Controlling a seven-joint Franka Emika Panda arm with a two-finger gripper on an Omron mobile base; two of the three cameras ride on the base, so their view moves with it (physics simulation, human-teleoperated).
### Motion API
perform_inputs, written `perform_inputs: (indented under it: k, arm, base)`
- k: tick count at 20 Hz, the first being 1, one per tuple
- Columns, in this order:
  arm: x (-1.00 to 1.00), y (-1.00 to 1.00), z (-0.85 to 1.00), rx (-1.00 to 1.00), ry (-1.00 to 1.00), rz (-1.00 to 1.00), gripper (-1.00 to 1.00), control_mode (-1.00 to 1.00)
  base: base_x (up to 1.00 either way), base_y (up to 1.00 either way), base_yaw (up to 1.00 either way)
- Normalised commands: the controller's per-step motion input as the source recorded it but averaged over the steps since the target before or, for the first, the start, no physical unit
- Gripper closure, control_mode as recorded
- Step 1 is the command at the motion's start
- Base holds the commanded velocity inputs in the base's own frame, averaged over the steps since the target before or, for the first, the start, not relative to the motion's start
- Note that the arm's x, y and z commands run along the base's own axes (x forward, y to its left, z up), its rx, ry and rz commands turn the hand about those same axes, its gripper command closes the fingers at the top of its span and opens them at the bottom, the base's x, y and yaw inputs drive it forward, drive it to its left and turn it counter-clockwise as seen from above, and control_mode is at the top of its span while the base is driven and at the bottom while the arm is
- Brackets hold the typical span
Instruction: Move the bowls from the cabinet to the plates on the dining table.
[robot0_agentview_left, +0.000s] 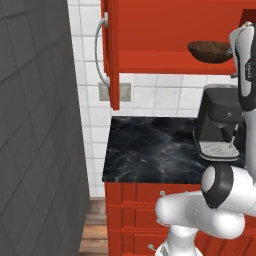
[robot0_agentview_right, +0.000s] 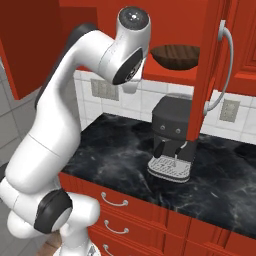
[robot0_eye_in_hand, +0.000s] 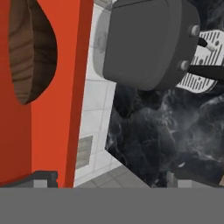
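Note:
A dark brown wooden bowl stands on the red shelf of the open cabinet, above the coffee machine. The hand view is rolled on its side, so the bowl shows at the upper left, beyond the shelf's front edge. My gripper is open, its fingertips far apart with nothing between them, in front of the shelf and short of the bowl. The plates and the dining table are out of view.
A dark grey coffee machine stands on the narrow black marble counter under the shelf. Open cabinet doors with curved silver handles flank the opening. A grey wall closes the left.

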Motion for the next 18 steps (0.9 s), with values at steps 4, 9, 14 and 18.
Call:
perform_inputs:
  k: [4,9,14,18]
  arm:
    - [0.01,-0.08,0.09,0.0,-0.04,0.0,-1.0,-1.0]
    - [0.03,-0.25,0.09,0.0,-0.06,0.0,-1.0,-1.0]
    - [0.22,-0.33,0.0,0.0,-0.02,0.0,-1.0,-1.0]
    - [0.42,-0.23,0.0,0.0,0.0,0.0,-1.0,-1.0]
  base:
    - [0.0,0.0,0.0]
    - [0.0,0.0,0.0]
    - [0.0,0.0,0.0]
    - [0.0,0.0,0.0]
